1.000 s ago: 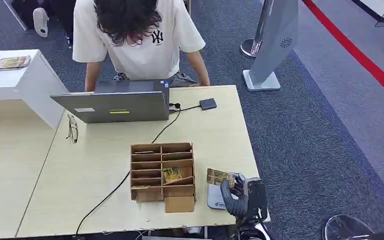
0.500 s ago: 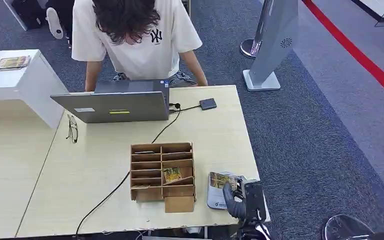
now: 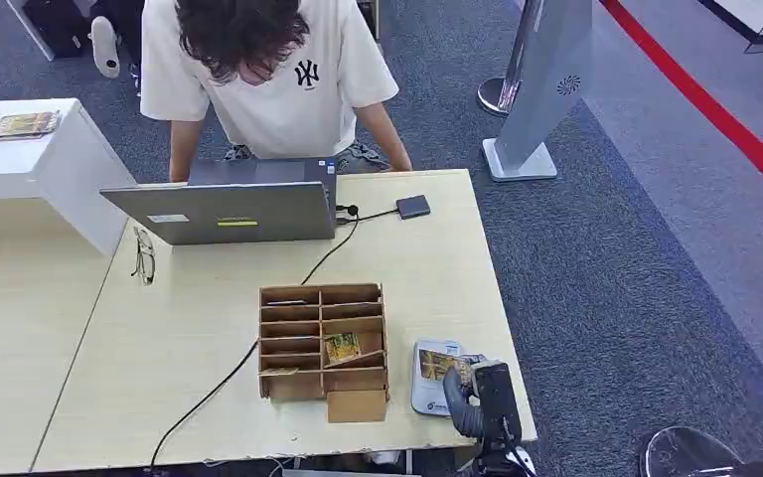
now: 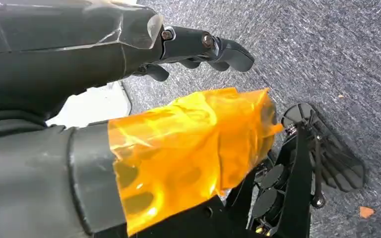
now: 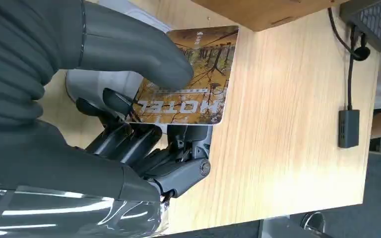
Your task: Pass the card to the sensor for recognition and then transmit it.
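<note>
One card (image 5: pixel 191 79) pinched between right hand (image 5: pixel 129 124) thumb and fingers (image 5: pixel 129 141), over sensor (image 3: pixel 427 383); left hand (image 4: pixel 193 47) fingers apart, holding nothing.

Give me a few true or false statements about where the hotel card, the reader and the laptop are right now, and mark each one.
1. The right hand holds the hotel card. True.
2. The card is over the grey card reader near the table's front right corner. True.
3. The laptop sits beside the reader at the front edge. False: it is at the far edge, in front of the person in a white T-shirt.
4. The wooden organizer has no card in it. False: a card lies in one of its compartments.
5. The left hand grips a card. False: it holds nothing, hanging over the carpet.
</note>
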Tool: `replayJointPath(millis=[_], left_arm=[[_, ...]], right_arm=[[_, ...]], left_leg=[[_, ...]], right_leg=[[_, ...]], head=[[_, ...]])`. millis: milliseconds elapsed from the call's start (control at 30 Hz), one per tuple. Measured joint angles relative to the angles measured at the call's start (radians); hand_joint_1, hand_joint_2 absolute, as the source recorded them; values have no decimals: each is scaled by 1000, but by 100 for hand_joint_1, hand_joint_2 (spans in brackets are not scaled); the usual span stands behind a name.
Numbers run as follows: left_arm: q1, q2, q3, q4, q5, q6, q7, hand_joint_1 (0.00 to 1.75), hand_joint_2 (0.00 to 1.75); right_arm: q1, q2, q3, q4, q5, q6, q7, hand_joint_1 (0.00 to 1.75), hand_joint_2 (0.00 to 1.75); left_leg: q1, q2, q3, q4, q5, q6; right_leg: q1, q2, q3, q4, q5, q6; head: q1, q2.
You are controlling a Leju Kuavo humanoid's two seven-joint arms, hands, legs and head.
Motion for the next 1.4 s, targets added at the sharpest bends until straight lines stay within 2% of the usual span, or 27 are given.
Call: replayJointPath(millis=[1400], left_arm=[[0,-2,0,-4,35,14,6,0,0]], right_arm=[[-15,1,-23,34,235,-12,93,175,175]], left_leg=[[0,0,0,0,0,0]], right_leg=[[0,0,0,0,0,0]], head=[[0,0]])
